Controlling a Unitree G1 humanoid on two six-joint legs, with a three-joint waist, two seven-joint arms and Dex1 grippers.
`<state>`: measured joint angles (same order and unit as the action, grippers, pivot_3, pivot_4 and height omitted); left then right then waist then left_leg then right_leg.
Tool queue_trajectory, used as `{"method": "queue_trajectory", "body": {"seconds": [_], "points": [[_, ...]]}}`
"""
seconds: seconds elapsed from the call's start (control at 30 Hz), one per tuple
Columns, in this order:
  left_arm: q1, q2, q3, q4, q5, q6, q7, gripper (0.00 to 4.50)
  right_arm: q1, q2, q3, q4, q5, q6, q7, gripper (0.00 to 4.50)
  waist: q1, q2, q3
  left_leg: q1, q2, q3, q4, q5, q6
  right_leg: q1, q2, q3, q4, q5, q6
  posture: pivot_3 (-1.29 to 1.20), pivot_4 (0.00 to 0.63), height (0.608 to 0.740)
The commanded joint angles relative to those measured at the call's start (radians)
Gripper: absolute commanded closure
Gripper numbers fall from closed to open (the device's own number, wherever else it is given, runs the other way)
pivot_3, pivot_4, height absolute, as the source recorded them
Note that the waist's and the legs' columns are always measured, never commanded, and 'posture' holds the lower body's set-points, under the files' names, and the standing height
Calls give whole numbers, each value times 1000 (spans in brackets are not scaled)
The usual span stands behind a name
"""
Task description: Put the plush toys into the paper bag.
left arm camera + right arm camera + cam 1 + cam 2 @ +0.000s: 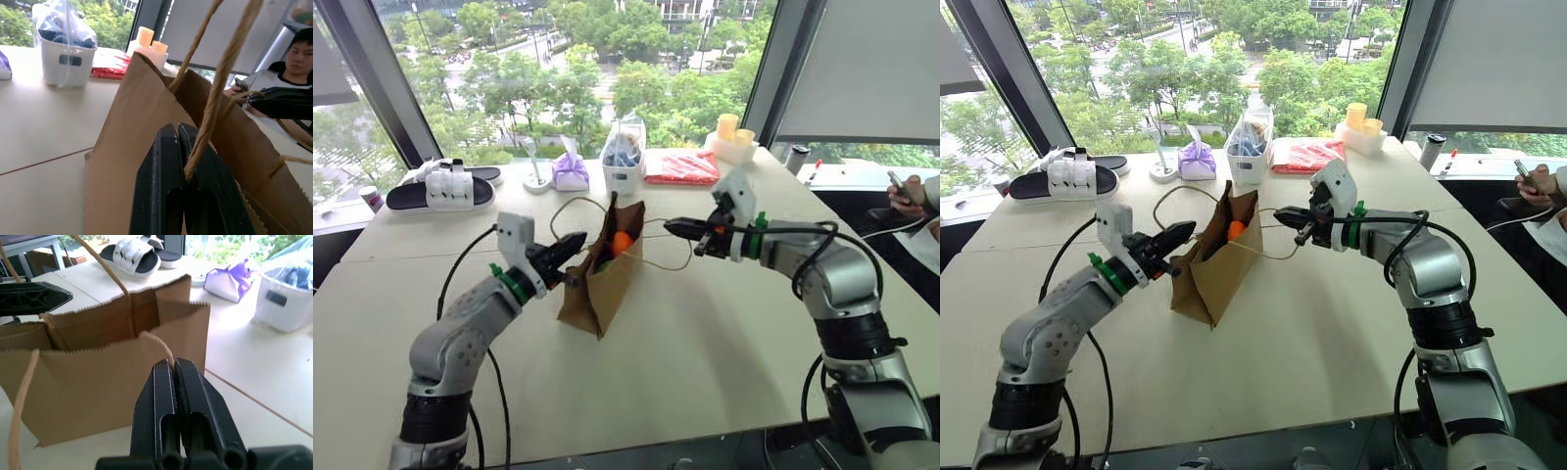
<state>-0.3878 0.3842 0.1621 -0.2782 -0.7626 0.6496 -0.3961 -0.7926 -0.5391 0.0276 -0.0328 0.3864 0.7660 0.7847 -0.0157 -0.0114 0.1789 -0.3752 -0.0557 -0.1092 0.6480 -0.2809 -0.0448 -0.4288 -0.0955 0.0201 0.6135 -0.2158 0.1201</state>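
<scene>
Paper bag (607,274) stands roughly mid-tabletop, a bit toward the far edge, mouth up, between my two arms. My left gripper (570,247) is clenched on one cord handle (215,105), the cord running up out of the closed tips in the left wrist view. My right gripper (677,228) is clenched on the other cord handle (161,348), pinched right at the tips in the right wrist view. Judgement: each handle is held from its own side so the cords can pull outward and the mouth stays spread and the bag upright; thin paper would sag or tip otherwise.

Orange toy (623,242) sits inside the bag at the top, showing just under the rim. A dark green bit beside it, lower in the mouth, is probably the green toy, too hidden to be sure. So the toys look to be in the bag already, judging from how things lie.

Relative to the grippers: the bag is between them, left gripper touching close to the near-left side of the rim, right gripper apart from the bag on its right, linked only by the slack cord. Orange toy lies between both tips, nearer the left one, slightly lower than the right.

Far edge of tabletop: white tub with plastic bag (624,162), purple pouch (571,171), red packet (683,167), none involved.
</scene>
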Motion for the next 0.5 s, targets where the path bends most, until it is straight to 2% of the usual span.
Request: {"method": "queue_trajectory", "body": {"seconds": [0.03,0.1,0.13,0.2,0.37,0.43,0.5], "points": [[7,21,32,-49,-7,-3,-8,4500,-23,16,-30,-30,26,4,-19,4437,2,0,0,0,0,0,0,0,0,0,0,0,0,0,0,0,150,740],[5,26,46,-50,-18,9,-1,3846,-25,18,-31,-29,31,6,-22,4500,3,0,0,0,0,0,0,0,0,0,0,0,0,0,0,0,150,740],[5,30,51,-54,-25,15,-2,3592,-26,19,-32,-29,33,7,-23,4227,4,0,0,0,0,0,0,0,0,0,0,0,0,0,0,0,150,740],[1,37,57,-62,-36,27,0,2661,-31,20,-41,-25,43,11,-25,3583,3,0,0,0,0,0,0,0,0,0,0,0,0,0,0,0,150,740],[-6,52,96,-97,-94,69,13,98,-54,26,-73,-15,73,23,-40,988,2,0,0,0,0,0,0,0,0,0,0,0,0,0,0,0,150,740],[-2,65,113,-119,-137,93,10,0,-65,26,-87,-14,84,28,-47,54,0,0,0,0,0,0,0,0,0,0,0,0,0,0,0,0,150,740],[11,84,135,-138,-183,120,2,0,-81,26,-114,-10,102,36,-57,54,0,0,0,0,0,0,0,0,0,0,0,0,0,0,0,0,150,740]]}}
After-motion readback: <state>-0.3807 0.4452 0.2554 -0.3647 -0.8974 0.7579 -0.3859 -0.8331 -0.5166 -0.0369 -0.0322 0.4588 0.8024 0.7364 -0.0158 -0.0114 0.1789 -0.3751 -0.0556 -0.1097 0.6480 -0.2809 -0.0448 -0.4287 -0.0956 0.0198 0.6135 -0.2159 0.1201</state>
